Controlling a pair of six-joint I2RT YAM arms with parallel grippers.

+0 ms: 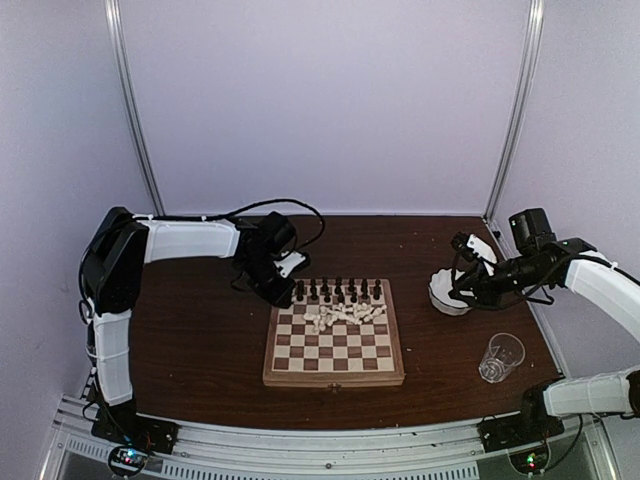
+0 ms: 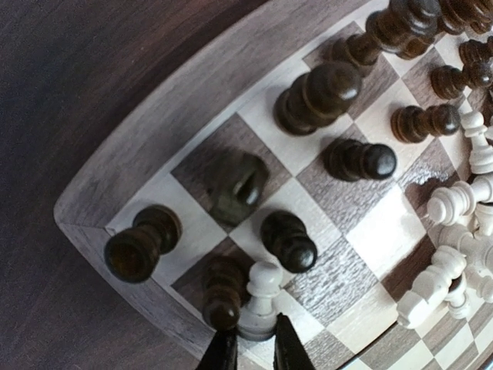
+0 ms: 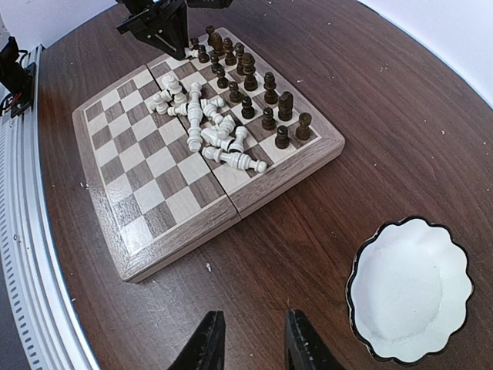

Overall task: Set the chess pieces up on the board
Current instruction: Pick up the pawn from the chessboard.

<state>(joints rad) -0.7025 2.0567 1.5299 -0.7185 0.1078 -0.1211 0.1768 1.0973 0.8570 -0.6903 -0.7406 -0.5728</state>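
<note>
The board (image 1: 335, 350) lies mid-table. Dark chess pieces (image 3: 246, 85) stand in two rows along its far edge, and cream-white ones (image 3: 204, 127) lie in a heap just in front of them. My left gripper (image 2: 254, 348) is at the board's far-left corner, its two fingertips pressed against the base of a tipped-over white pawn (image 2: 262, 297). A dark pawn (image 2: 223, 291) stands right beside it. My right gripper (image 3: 252, 339) hovers open near the bowl, with nothing between its fingers.
A white scalloped bowl (image 3: 408, 289) with a dark rim sits right of the board and looks empty. A clear glass (image 1: 501, 357) stands near the front right. The left arm's cable loops behind the board's far-left corner.
</note>
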